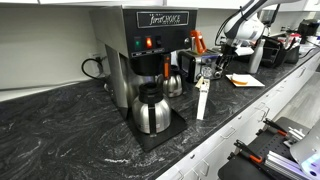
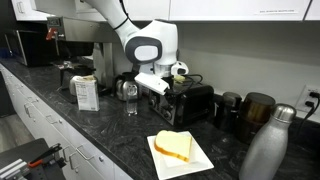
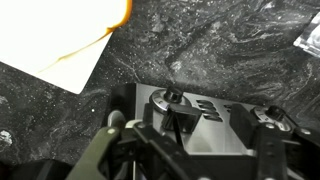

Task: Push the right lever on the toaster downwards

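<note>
Toaster (image 2: 195, 103): small boxy appliance in bright metal with black trim, standing on the counter (image 2: 115, 135) towards the back wall, directly under the gripper (image 2: 150, 82). Judged rigid and fairly light for its bulk. The polished shell looks slippery, so a hard downward push may skate or tip the body.

Contact point: do not grasp the shell. Bear down on the lever knob only. In the wrist view, a dark round knob (image 3: 172, 97) at the near edge of the slotted top is a control dial, not a lever. Expect spring resistance, then a latch at the bottom of travel.

Fingers (image 3: 113, 124): released and open over the toaster, holding nothing.

Clearances:
- A glass (image 2: 130, 98) stands just beside the toaster on one flank. Dark canisters (image 2: 232, 108) stand near on the other.
- Toast (image 2: 173, 146) lies on a white plate (image 2: 202, 160) in front, near the counter edge.
- A steel bottle (image 2: 265, 145) stands well apart.
- A coffee brewer (image 1: 150, 45) stands further along the counter.
- Open room lies above the toaster. Approach vertically.
</note>
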Controlling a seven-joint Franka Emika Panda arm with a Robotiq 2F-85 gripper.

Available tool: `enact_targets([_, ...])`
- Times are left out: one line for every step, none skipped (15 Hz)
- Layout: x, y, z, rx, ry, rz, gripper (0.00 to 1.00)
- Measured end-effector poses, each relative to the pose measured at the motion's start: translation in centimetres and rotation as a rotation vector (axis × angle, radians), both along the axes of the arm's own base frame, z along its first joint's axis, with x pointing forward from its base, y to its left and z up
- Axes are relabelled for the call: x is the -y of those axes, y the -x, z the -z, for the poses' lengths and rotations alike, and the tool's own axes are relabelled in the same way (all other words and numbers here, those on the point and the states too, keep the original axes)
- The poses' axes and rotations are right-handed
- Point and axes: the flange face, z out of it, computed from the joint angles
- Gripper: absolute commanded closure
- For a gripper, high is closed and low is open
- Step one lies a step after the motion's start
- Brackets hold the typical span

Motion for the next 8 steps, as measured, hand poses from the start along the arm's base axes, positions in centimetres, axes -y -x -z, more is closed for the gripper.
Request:
enact_targets([-0.08,-0.01,0.1,-0.002,0.0,-0.001,0.0])
enact_targets([-0.14,0.01,0.24,-0.005,-0.001,-0.002,0.0])
enact_targets([-0.22,0.03,0.38,-0.008,-0.002,-0.004,0.0])
enact_targets([-0.24,0.04,0.42,-0.008,-0.002,-0.004,0.0])
enact_targets([-0.22,0.01,0.34,-0.007,-0.002,-0.003,0.0])
enact_targets([-0.21,0.0,0.3,-0.006,-0.001,-0.003,0.0])
enact_targets([-0.21,0.0,0.3,-0.006,-0.001,-0.003,0.0])
enact_targets([-0.21,0.0,0.3,-0.006,-0.001,-0.003,0.0])
